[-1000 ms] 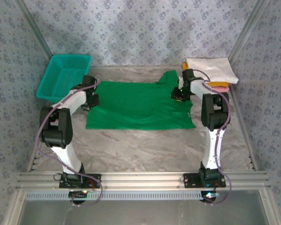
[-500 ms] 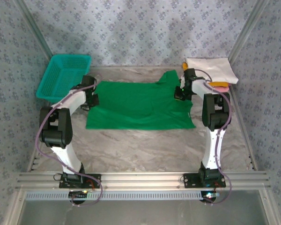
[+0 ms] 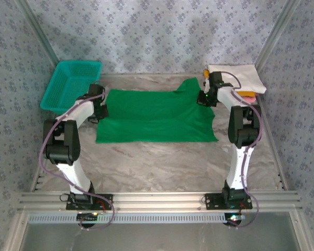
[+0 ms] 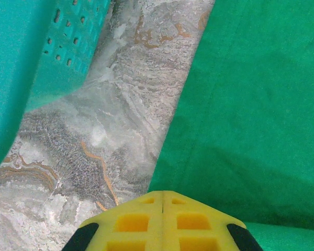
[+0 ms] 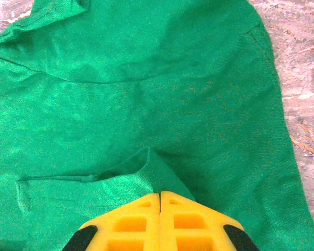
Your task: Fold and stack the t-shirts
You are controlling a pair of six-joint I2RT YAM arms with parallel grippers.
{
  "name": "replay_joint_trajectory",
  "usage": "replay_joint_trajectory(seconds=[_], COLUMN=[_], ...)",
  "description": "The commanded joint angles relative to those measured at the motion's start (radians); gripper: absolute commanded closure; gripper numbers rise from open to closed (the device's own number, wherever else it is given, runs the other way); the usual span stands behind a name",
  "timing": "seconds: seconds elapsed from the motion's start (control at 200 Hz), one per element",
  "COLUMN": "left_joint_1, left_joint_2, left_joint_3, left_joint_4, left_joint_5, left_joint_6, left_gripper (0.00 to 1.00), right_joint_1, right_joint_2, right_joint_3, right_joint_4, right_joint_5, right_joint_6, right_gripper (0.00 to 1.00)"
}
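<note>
sitting at the far left, one teal basket (image 3: 70, 83) stands on the marbled tabletop (image 3: 157, 157). just beside it, the left claw (image 4: 163, 194) is pressed shut at the left edge of the one green t-shirt (image 3: 157, 117), spread flat mid-tabletop; whether it pinches cloth i cannot tell. the right claw (image 5: 160, 194) is closed on a raised ridge of that shirt, plain from its wrist camera. from above, three folded t-shirts (image 3: 235, 77), white over orange-yellow and pink, lie stacked far right.

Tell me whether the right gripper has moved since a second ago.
Yes: the right gripper moved back and slightly right, toward the white t-shirt stack.
</note>
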Motion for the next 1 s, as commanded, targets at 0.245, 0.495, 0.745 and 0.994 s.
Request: replay_joint_trajectory(seconds=[0.245,0.495,0.745,0.994], left_joint_1=[0.003,-0.056,-0.14,-0.12], left_joint_2=[0.019,-0.162,-0.252,-0.08], left_joint_3=[0.064,0.072,-0.206,-0.28], left_joint_4=[-0.04,-0.119,0.041,0.113], left_joint_5=[-0.067,-0.062,0.168,0.238], left_joint_6=[0.018,-0.031,-0.136,-0.167], left_gripper=[0.45,0.32,0.86,0.98], right_joint_1=[0.002,0.051,0.161,0.225], right_joint_2=[0.009,-0.212,-0.525,-0.372], right_joint_3=[0.062,0.005,-0.624,-0.694], right_joint_4=[-0.013,-0.114,0.344,0.369], right_joint_5=[0.035,0.068,-0.254,-0.181], right_joint_6=[0.031,0.071,0.399,0.39], right_gripper=[0.69,0.48,1.0,1.0])
